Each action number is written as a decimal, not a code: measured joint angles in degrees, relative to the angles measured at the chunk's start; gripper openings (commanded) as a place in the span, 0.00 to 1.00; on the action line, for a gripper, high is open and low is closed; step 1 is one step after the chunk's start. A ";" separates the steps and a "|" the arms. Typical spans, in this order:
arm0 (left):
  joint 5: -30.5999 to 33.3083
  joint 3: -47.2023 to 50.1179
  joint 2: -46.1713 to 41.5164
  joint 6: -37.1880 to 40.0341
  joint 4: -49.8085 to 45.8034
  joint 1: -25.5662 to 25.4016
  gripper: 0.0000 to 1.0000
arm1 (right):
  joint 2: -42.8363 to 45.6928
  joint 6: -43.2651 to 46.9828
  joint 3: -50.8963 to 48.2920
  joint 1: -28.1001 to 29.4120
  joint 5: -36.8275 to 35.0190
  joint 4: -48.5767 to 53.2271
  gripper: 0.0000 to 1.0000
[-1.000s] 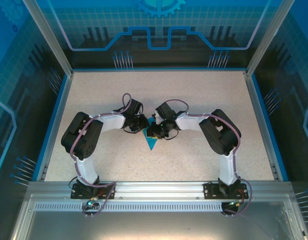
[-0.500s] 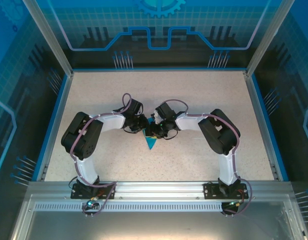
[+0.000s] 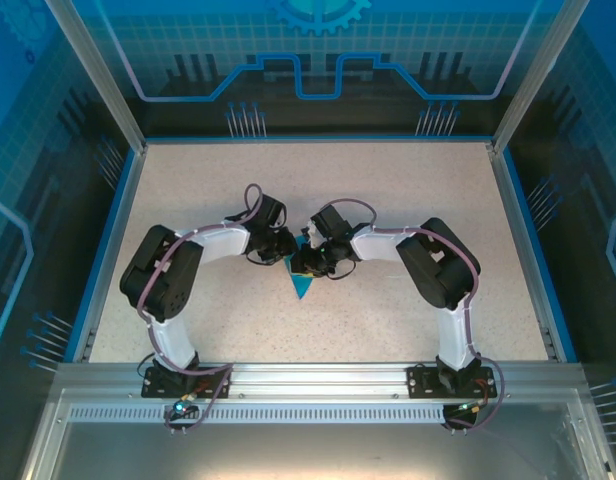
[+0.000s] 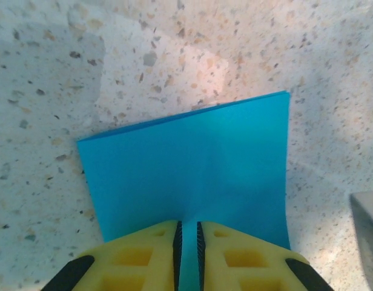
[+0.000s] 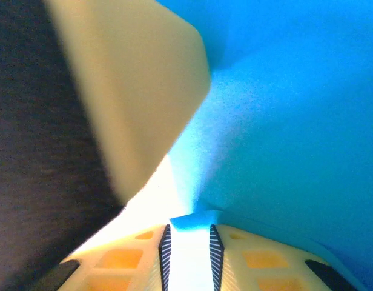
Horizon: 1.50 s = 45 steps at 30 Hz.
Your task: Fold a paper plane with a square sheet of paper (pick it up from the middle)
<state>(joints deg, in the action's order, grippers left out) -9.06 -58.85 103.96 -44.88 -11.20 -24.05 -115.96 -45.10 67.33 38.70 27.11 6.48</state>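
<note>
A piece of teal paper (image 3: 303, 284), already partly folded, lies near the middle of the table (image 3: 408, 190). From above we see it as a narrow wedge. Its long axis runs from the far side to the near side, and its tip points at the near edge, midway between the two arm bases.

Both grippers meet at the wide far end of the paper, one on each side, so neither arm is clearly nearer. The left gripper (image 4: 188, 242) comes in from the left. In its wrist view the yellow fingers are pressed almost together, with a strip of the paper showing between them and the rest spreading flat on the table ahead.

The right gripper (image 5: 188, 245) comes in from the right. Its fingers stand a narrow gap apart with a paper edge at their tips. We cannot tell whether they are pinching it. A blurred pale yellow shape just beside it is probably the left gripper's finger.

The table is pale speckled stone with a blue rim (image 3: 108, 250). Clear enclosure walls (image 3: 318, 60) stand around it.
</note>
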 measured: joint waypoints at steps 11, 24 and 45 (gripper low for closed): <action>2.36 1.92 -5.25 -0.26 -0.44 0.33 0.17 | 0.00 1.66 -0.44 -0.11 -0.11 0.04 0.18; 2.29 2.05 0.17 -0.26 -0.07 0.48 0.13 | 0.00 2.58 -0.74 -0.11 -0.74 0.22 0.12; 1.97 1.66 0.52 -0.26 -0.07 0.48 0.13 | 0.92 4.85 -1.88 -0.11 -0.48 0.39 0.14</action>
<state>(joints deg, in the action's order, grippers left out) -7.09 -57.19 104.49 -45.15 -11.27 -23.57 -115.04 -40.25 65.45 38.59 26.63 6.87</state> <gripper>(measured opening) 0.132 0.135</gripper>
